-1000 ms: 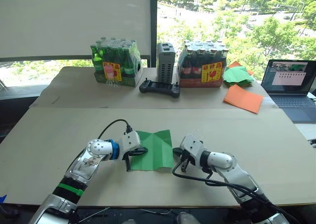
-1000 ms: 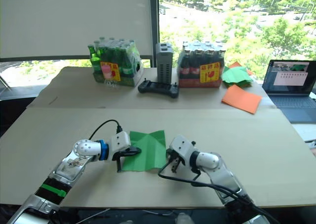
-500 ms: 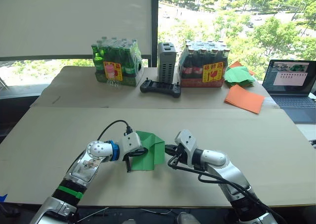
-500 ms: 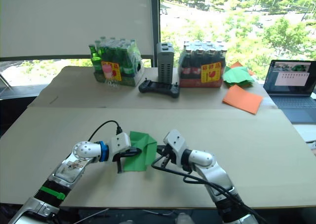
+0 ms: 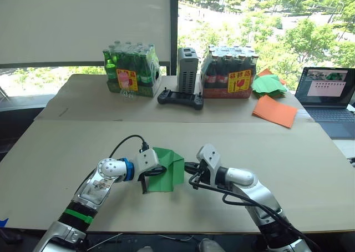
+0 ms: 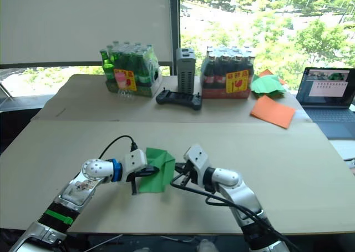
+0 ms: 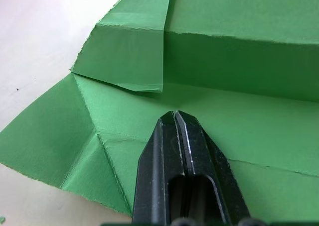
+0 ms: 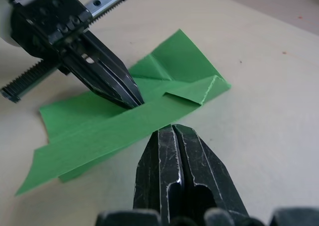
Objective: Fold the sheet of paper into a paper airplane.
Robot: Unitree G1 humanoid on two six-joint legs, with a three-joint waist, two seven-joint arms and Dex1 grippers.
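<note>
Half-folded paper airplane [image 5: 166, 171] lies mid-table between left gripper [image 7: 175, 117] and right gripper [image 8: 172, 131] (both clenched, tips on it); bottle packs [image 5: 131, 71], controller [image 5: 180, 99], laptop [image 5: 326, 91] well behind, open tabletop [image 5: 310, 152] around.

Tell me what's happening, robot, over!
Left gripper shut, tip pressing on the green paper. Right gripper shut at its lifted flap. Half folded, no plane yet. Nothing blocking.

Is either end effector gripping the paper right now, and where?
Neither grips it. The shut left end effector presses the paper mid-sheet; the shut right one meets its folded edge.
</note>
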